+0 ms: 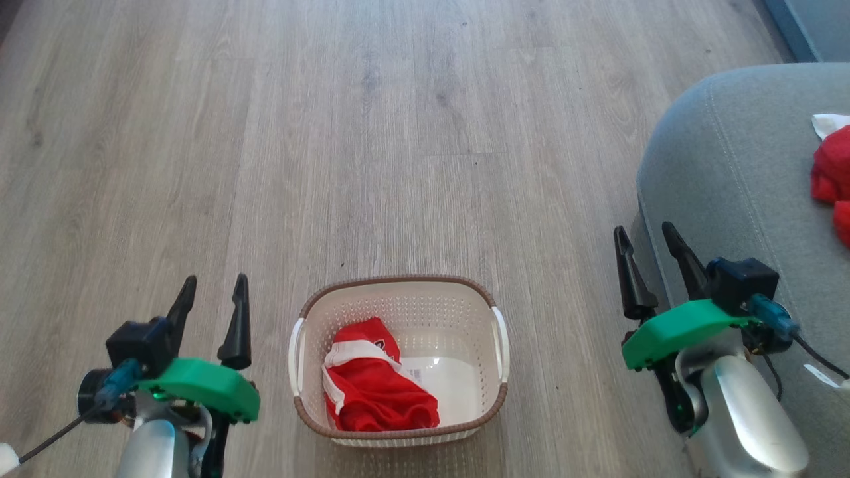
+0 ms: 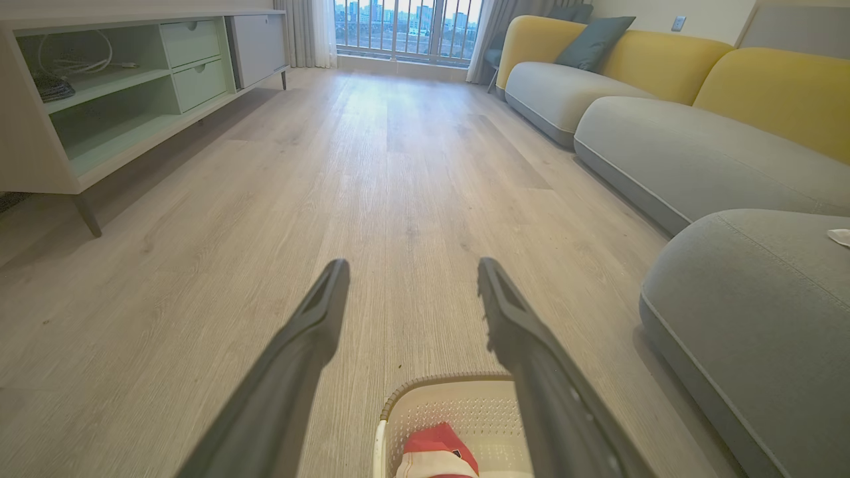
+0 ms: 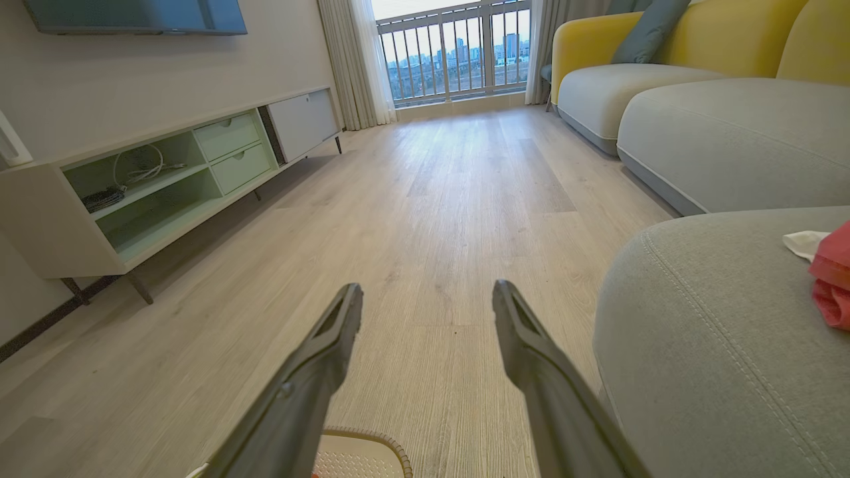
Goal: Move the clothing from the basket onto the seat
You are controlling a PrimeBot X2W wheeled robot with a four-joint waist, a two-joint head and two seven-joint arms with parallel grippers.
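Observation:
A cream basket (image 1: 498, 352) with a brown rim stands on the wood floor between my arms. Inside it lies red clothing (image 1: 372, 392) with white trim, bunched toward its left side; the left wrist view catches the basket (image 2: 458, 405) and a red corner of the clothing (image 2: 438, 451). Another red garment (image 1: 833, 176) rests on the grey seat (image 1: 724, 172) at the right, also seen as clothing (image 3: 833, 285) on the seat (image 3: 717, 338). My left gripper (image 1: 214, 287) hangs open left of the basket. My right gripper (image 1: 646, 236) stands open beside the seat's edge. Both hold nothing.
Bare wood floor (image 1: 372, 133) stretches ahead. A low pale TV cabinet (image 2: 99, 93) lines the left wall. Grey and yellow sofa sections (image 2: 664, 99) run along the right, toward a balcony window (image 3: 458, 53).

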